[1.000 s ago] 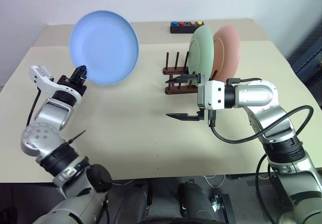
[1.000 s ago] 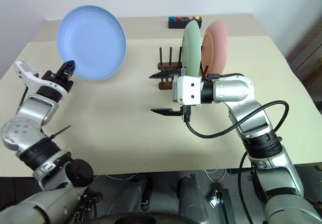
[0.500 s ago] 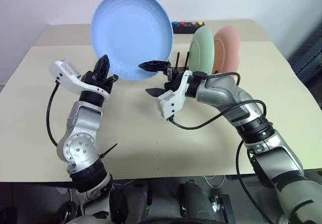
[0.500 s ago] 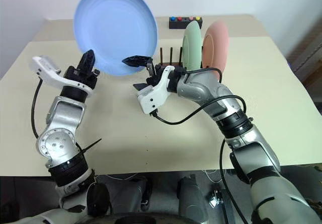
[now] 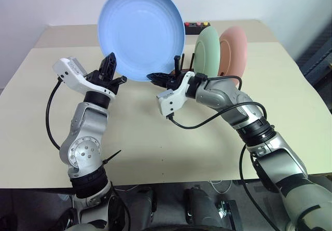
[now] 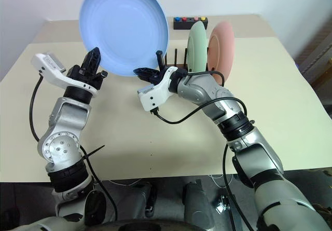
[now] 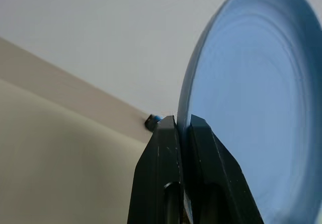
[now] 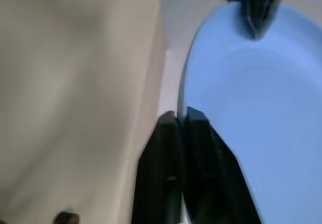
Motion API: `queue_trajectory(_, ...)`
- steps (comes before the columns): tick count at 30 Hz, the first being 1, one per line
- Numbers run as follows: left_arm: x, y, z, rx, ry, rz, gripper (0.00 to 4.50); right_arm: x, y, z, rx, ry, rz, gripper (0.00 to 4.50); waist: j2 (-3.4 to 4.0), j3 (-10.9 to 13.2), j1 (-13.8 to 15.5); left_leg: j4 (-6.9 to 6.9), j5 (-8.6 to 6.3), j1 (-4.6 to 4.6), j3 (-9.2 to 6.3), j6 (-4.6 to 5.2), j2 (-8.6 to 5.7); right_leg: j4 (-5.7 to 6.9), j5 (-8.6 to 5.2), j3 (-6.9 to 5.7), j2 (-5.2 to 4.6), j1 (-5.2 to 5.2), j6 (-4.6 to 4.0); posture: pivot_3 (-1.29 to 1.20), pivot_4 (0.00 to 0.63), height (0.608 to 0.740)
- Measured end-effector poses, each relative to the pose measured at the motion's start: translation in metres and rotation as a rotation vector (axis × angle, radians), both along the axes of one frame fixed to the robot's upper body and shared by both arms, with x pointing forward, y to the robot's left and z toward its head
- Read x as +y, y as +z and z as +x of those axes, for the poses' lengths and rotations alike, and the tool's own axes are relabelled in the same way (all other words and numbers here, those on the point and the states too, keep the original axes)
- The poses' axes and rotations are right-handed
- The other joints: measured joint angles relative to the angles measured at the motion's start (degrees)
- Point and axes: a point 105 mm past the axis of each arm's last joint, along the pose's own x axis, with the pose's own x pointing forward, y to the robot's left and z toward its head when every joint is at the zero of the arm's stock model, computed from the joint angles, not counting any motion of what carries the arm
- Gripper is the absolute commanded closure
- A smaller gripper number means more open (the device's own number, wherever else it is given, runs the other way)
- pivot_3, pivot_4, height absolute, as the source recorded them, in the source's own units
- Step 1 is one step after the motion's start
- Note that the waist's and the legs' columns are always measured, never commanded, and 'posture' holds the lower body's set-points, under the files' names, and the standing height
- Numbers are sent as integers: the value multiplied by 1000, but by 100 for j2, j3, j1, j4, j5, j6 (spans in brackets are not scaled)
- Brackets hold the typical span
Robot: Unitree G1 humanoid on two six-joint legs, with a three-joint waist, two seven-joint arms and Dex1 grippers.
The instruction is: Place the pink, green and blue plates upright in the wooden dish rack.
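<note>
Currently both your claws pinched the blue plate (image 5: 141, 31): left gripper (image 5: 111, 71) lower-left rim, right gripper (image 5: 160, 78) lower-right; rack (image 5: 180, 66) sat right of it, nearer the right arm.

Finding no readable text, label, brand, number or sign anywhere in these views.
</note>
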Motion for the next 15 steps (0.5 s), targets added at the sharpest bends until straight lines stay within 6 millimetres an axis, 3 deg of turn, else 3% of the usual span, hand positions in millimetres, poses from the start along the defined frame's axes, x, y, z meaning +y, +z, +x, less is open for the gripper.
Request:
queue_trajectory(2,-2,-1,1,0,-22,-11,3060,0,1,0,-4,-3,10,4500,0,0,1,0,0,0,0,0,0,0,0,0,0,0,0,0,150,740)
queue_trajectory(8,3,3,-2,-24,-64,16,88,-2,7,4,-18,-19,28,4500,0,0,-23,-2,0,0,0,-1,0,1,0,0,1,-1,0,0,150,740)
queue_trajectory(12,37,-13,-7,3,-87,161,33,-14,32,14,-46,-70,85,4500,3,0,-110,-15,2,5,0,-3,3,-1,-1,1,3,-4,-2,0,150,740)
queue_trajectory(15,74,-28,-13,59,-89,257,33,-23,67,20,15,-85,300,4500,4,1,-144,-27,4,5,-2,-8,9,-2,-2,3,1,-10,-3,0,150,740)
